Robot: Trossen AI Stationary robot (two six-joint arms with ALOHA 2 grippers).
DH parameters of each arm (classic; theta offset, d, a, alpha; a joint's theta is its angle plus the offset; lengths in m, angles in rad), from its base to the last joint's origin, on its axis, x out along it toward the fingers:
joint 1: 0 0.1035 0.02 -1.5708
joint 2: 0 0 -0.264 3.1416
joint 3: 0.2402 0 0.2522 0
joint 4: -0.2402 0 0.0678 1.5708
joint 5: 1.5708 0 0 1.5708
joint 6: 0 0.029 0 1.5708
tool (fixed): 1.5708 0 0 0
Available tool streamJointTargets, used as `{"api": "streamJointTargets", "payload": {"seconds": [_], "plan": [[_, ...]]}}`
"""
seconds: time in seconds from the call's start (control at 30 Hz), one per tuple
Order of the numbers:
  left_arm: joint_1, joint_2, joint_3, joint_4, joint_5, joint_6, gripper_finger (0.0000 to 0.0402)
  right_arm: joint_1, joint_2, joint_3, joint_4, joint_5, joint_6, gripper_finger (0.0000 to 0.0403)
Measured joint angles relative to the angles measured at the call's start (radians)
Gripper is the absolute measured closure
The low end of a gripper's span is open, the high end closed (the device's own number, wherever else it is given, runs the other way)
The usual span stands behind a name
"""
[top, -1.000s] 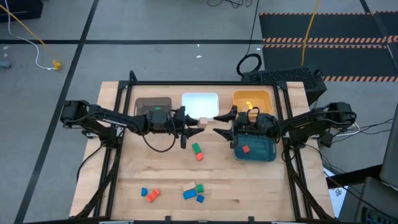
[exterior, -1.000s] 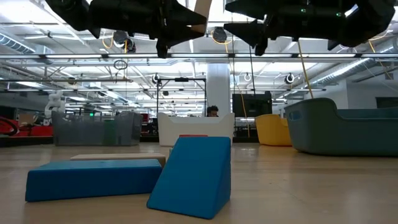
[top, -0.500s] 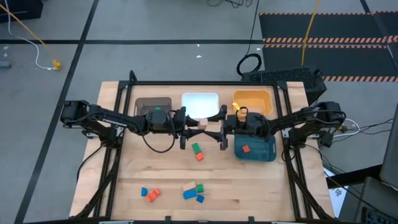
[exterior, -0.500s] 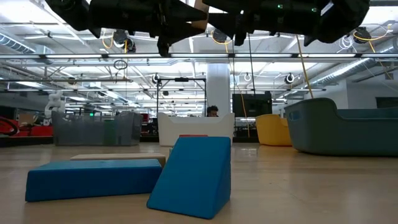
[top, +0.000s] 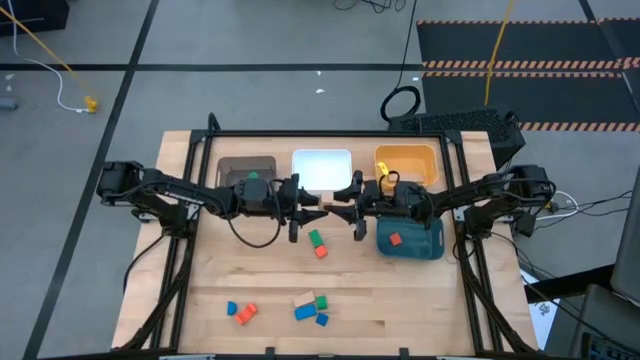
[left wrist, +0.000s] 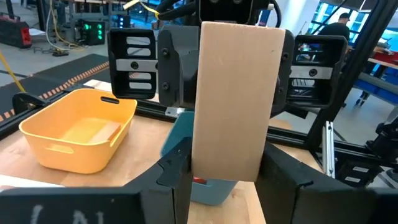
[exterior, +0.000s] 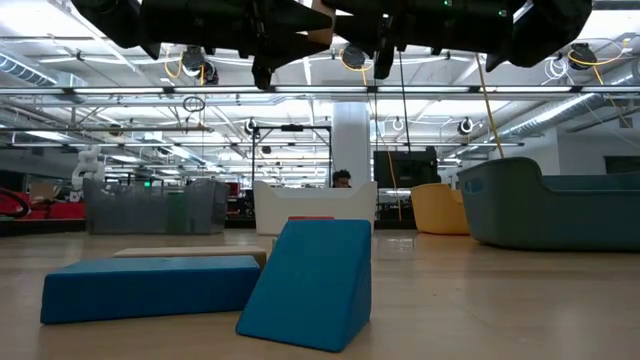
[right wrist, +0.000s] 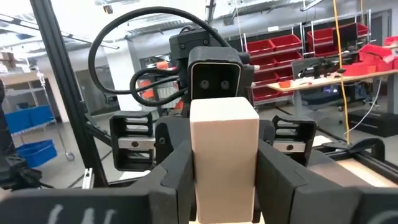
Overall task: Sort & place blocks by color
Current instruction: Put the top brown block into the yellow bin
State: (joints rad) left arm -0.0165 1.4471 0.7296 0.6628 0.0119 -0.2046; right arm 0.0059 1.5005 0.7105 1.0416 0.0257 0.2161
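A pale wood bar point(top: 326, 198) hangs high over the table, between my two grippers, just near of the white bin point(top: 322, 168). My left gripper point(top: 312, 203) is shut on it from the table's left. My right gripper point(top: 342, 207) meets it from the right, with a finger at each side of it. Loose blocks rest on the table: a green one point(top: 316, 238) touching a red-orange one point(top: 321, 251), and a cluster of blue, orange, green and pale ones near the near edge point(top: 305, 312). One red block point(top: 394, 240) lies in the teal bin point(top: 412, 245). My left gripper pinches the pale bar point(left wrist: 227, 137) between its two fingers point(left wrist: 176, 169), level, coming from the table's left. The bar is lifted clear and reaches forward to the other gripper. My right gripper has the same bar point(right wrist: 224, 155) between its two fingers point(right wrist: 178, 171), level from the table's right, each finger flush against a side.
Along the far edge stand a brown bin point(top: 247, 170), the white bin and an orange bin point(top: 405, 162), with the teal bin in front of the orange one. The low view shows two blue blocks point(exterior: 310, 285) close by. Bare tabletop lies in the middle.
My right gripper has moved toward the table's left, from just right of the pale bar to the bar, and has rolled about its wrist. Its fingers now flank the bar. The left gripper and the bar have stayed in place.
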Motion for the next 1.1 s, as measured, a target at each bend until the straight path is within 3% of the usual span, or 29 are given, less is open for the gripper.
{"api": "streamJointTargets", "payload": {"seconds": [0.3, 0.5, 0.73, 0.93, 1.1], "plan": [[-0.021, 0.000, 0.000, -0.001, 0.013, -0.026, 0.0185, 0.001, 0.000, 0.000, -0.004, -0.005, 0.111, 0.0290], [-0.022, 0.000, 0.000, -0.025, 0.015, -0.027, 0.0170, 0.000, -0.020, 0.000, -0.061, -0.005, 0.124, 0.0290], [0.008, -0.008, 0.000, -0.097, 0.018, -0.052, 0.0168, -0.046, -0.192, -0.001, -0.337, 0.017, 0.097, 0.0290], [0.057, -0.010, 0.000, -0.135, -0.006, -0.055, 0.0168, -0.062, -0.353, -0.001, -0.645, 0.165, 0.024, 0.0290], [0.156, -0.021, 0.000, -0.145, -0.042, -0.062, 0.0167, -0.103, -0.457, -0.001, -0.803, 0.245, -0.071, 0.0290]]}}
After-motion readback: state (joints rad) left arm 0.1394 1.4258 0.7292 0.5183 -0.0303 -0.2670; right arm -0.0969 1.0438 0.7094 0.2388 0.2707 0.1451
